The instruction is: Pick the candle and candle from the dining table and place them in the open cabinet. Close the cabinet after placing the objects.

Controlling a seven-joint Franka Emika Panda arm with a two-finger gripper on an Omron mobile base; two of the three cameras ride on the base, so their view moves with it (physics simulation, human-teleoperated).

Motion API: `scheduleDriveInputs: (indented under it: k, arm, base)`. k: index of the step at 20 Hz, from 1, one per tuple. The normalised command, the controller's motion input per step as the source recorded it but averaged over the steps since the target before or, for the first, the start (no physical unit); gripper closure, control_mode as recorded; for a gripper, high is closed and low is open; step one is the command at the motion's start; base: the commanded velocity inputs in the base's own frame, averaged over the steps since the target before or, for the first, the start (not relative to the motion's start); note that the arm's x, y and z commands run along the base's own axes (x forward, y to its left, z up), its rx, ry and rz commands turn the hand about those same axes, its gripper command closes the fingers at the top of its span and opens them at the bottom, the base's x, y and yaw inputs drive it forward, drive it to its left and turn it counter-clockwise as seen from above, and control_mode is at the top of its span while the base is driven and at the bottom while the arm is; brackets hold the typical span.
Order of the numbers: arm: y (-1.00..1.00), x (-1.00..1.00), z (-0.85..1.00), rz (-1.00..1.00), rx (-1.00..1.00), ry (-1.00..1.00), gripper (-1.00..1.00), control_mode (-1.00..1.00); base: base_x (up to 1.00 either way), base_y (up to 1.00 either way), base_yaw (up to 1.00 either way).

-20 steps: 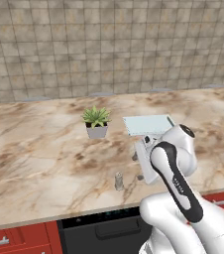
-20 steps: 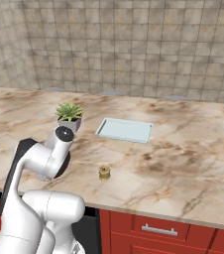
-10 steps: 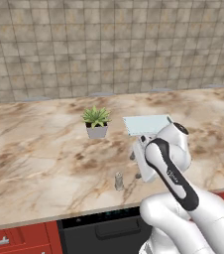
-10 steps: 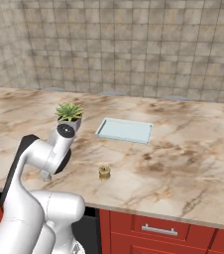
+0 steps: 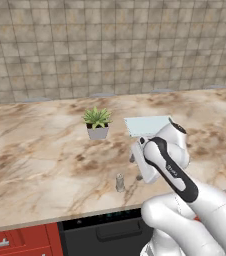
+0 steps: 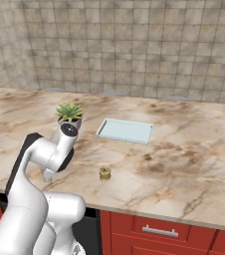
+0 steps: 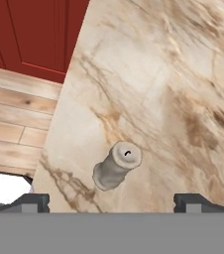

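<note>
The slim pale candle (image 5: pixel 120 182) stands upright near the front edge of the dining table (image 5: pixel 35 150). In the hand view this candle (image 7: pixel 116 165) sits just above and between my fingertips (image 7: pixel 32 202), apart from both. My gripper (image 7: pixel 111 203) is open with nothing in it. It hangs just right of the slim candle, and the gripper (image 5: pixel 136 170) points down at the marble. The squat olive-gold candle (image 6: pixel 104 173) rests on the table (image 6: pixel 194 164), to the right of my gripper (image 6: pixel 47 174). The cabinet is in view.
A spiky green plant (image 5: pixel 97 122) in a grey pot stands behind the candles. A flat pale tray (image 5: pixel 147 125) lies to its right. The tiled wall closes the back. Below the table edge are a black dishwasher panel (image 5: pixel 105 230) and red drawers (image 6: pixel 159 229).
My arm and hand have swung slightly to the left, closer to the slim candle. The jaws have stayed open and neither candle has moved.
</note>
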Motion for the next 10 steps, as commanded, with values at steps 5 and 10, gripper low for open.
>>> scheduleDriveInputs:
  k: [5,10]
  arm:
    - [0.12,-0.04,-0.33,0.02,0.00,-0.03,-1.00,-1.00]
    - [0.17,0.00,-0.31,0.00,0.00,0.00,-1.00,-1.00]
  base:
    - [0.00,0.00,0.00]
    - [0.00,0.00,0.00]
